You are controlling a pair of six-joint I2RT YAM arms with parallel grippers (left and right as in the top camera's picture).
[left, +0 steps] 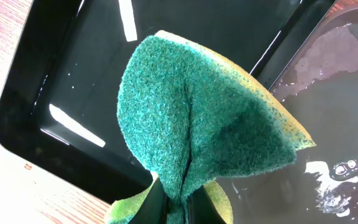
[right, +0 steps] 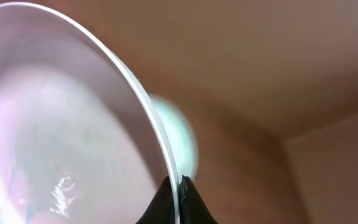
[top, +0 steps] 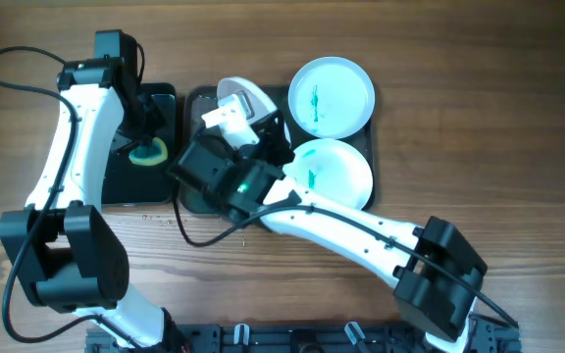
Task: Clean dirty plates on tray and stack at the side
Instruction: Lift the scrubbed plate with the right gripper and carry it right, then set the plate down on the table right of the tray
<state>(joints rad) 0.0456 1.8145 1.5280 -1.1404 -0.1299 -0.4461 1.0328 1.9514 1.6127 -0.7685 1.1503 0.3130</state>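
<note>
My right gripper (top: pixel 246 122) is shut on the rim of a white plate (top: pixel 245 96) and holds it tilted on edge above the left end of the dark tray (top: pixel 195 96). In the right wrist view the fingertips (right: pixel 178 198) pinch that plate's rim (right: pixel 61 124). Two more white plates lie on the tray, one at the far right (top: pixel 333 94) and one nearer (top: pixel 339 173), each with a teal smear. My left gripper (top: pixel 145 139) is shut on a folded green and yellow sponge (top: pixel 149 153), seen close in the left wrist view (left: pixel 197 118).
A smaller, deeper black bin (top: pixel 116 181) stands left of the tray, under the sponge; it also shows in the left wrist view (left: pixel 73 68). The tray's wet floor (left: pixel 340 99) lies to its right. Wooden table surrounds both.
</note>
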